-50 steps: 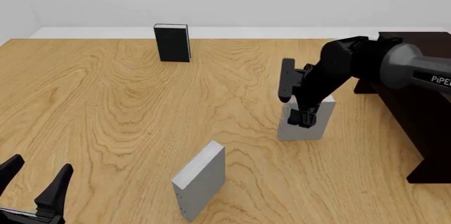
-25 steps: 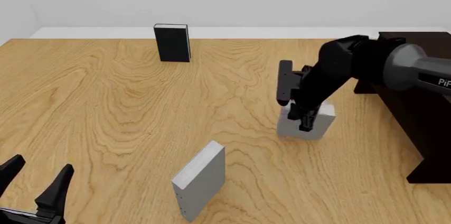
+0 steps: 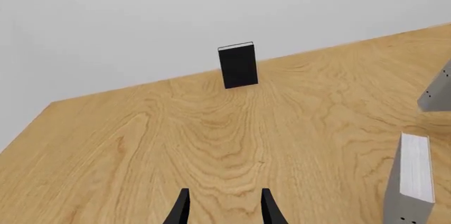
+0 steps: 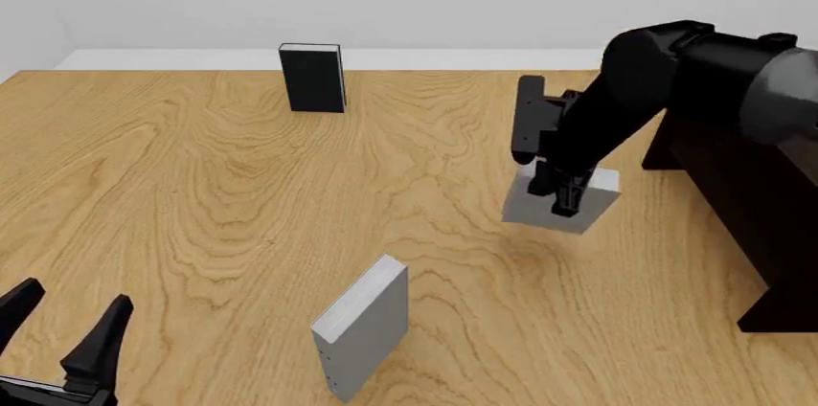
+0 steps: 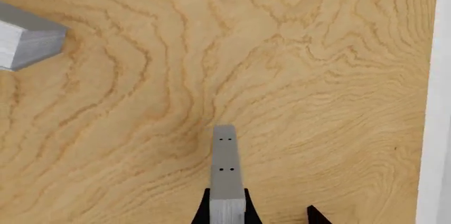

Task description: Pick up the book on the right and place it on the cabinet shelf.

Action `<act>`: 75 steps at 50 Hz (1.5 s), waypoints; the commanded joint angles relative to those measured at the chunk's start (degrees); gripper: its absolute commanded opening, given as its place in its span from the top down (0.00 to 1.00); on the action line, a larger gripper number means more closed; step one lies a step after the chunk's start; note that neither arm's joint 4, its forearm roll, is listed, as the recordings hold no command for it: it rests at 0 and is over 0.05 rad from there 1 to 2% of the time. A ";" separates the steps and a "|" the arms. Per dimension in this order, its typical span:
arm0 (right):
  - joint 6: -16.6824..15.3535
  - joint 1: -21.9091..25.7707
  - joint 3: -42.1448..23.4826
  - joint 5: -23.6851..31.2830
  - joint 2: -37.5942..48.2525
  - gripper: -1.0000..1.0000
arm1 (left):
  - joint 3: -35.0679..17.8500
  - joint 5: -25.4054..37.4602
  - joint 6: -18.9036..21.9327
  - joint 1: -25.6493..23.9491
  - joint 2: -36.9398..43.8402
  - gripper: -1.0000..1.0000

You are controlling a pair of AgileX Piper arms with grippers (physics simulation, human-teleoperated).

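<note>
A wooden surface fills the scene. Toward its right edge, the right hand grips the pale grey-white book, its fingers clamped on the book's upper part. The book appears raised slightly off the surface and tilted, with a faint shadow beneath it. In the right wrist view the book sticks out from between the closed-in fingers, over bare wood grain. Just to its right stands the very dark brown cabinet, along the right edge. The book and cabinet are apart.

A black book stands upright near the far edge. A slimmer grey book stands near the near edge, around the middle. At the near left corner, the left hand rests open, holding nothing, its two fingers spread.
</note>
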 commanded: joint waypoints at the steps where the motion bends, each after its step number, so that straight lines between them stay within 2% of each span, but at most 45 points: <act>1: -0.13 -0.99 -1.89 0.92 -4.57 1.00 | 0.00 -0.80 -0.58 -0.13 0.08 0.00; 4: -1.71 -1.45 -0.55 -0.72 -6.82 1.00 | 0.00 -0.61 -0.35 -0.34 -0.11 0.00; 11: -2.95 -0.84 3.65 -3.61 -11.49 1.00 | 0.00 -0.32 -0.12 -0.48 -0.26 0.00; 14: -3.36 -1.01 4.77 -6.86 -14.06 1.00 | 0.00 -0.75 -0.07 -0.73 -0.23 0.00; 15: -4.63 -1.61 6.51 -8.74 -15.67 1.00 | 0.00 -0.93 -0.18 -0.74 -0.24 0.00; 18: -5.84 -0.06 10.51 -10.51 -18.34 1.00 | 0.00 -0.79 -0.09 -0.68 -0.29 0.00; 21: -5.29 1.26 12.98 -13.95 -20.91 1.00 | 0.00 -0.43 -0.12 -0.71 -0.33 0.00; 22: -5.69 1.51 14.09 -14.65 -21.78 1.00 | 0.00 -0.32 -0.12 -0.83 -0.33 0.00; 24: -8.75 0.31 17.66 -17.47 -24.25 1.00 | 0.00 -0.32 -0.09 -1.04 -0.30 0.00; 27: -10.39 1.11 20.08 -19.17 -26.49 1.00 | 0.00 -0.37 0.12 -1.30 -0.32 0.00; 29: -9.50 1.23 19.89 -20.67 -27.24 1.00 | 0.00 -0.50 0.34 -1.41 -0.30 0.00; 31: -10.51 2.35 21.65 -21.66 -28.87 1.00 | 0.00 -0.61 0.40 -1.38 -0.33 0.00; 32: -9.74 2.57 21.45 -22.36 -29.12 1.00 | 0.00 -0.63 0.55 -1.49 -0.32 0.00; 35: -10.99 2.93 23.85 -23.97 -30.66 1.00 | 0.00 -0.60 0.55 -1.68 -0.33 0.00; 37: -9.98 3.58 23.81 -24.76 -31.11 1.00 | 0.00 -0.69 0.59 -1.82 -0.34 0.00; 42: -11.12 4.19 25.66 -28.82 -32.99 1.00 | 0.00 -0.84 0.69 -1.80 -0.31 0.00; 44: -11.03 2.91 25.65 -30.32 -33.01 1.00 | 0.00 -0.90 0.61 -1.66 -0.31 0.00; 46: -12.39 1.98 27.20 -32.94 -33.78 1.00 | 0.00 -0.95 0.76 -1.87 -0.31 0.00; 48: -12.34 2.49 28.03 -33.41 -34.19 1.00 | 0.00 -1.03 0.67 -1.85 -0.31 0.00; 51: -13.01 2.24 30.46 -37.35 -35.18 1.00 | 0.00 -1.07 0.67 -1.95 -0.33 0.00; 52: -14.42 1.43 31.91 -40.01 -35.59 1.00 | 0.00 -1.10 0.67 -1.93 -0.33 0.00; 57: -14.59 0.63 32.86 -43.17 -36.96 1.00 | 0.00 -1.14 0.80 -1.95 -0.32 0.00; 59: -16.31 0.26 34.68 -45.42 -37.60 1.00 | 0.00 -1.23 0.74 -2.14 -0.33 0.00; 64: -15.30 0.64 36.63 -47.33 -38.38 1.00 | -0.01 -1.38 0.82 -1.95 -0.31 0.00; 67: -16.03 0.52 38.62 -49.33 -38.54 1.00 | 0.00 -1.27 0.76 -1.87 -0.33 0.00; 75: -16.39 -0.21 45.94 -59.85 -38.19 1.00 | -0.01 -1.50 0.77 -1.44 -0.34 0.00</act>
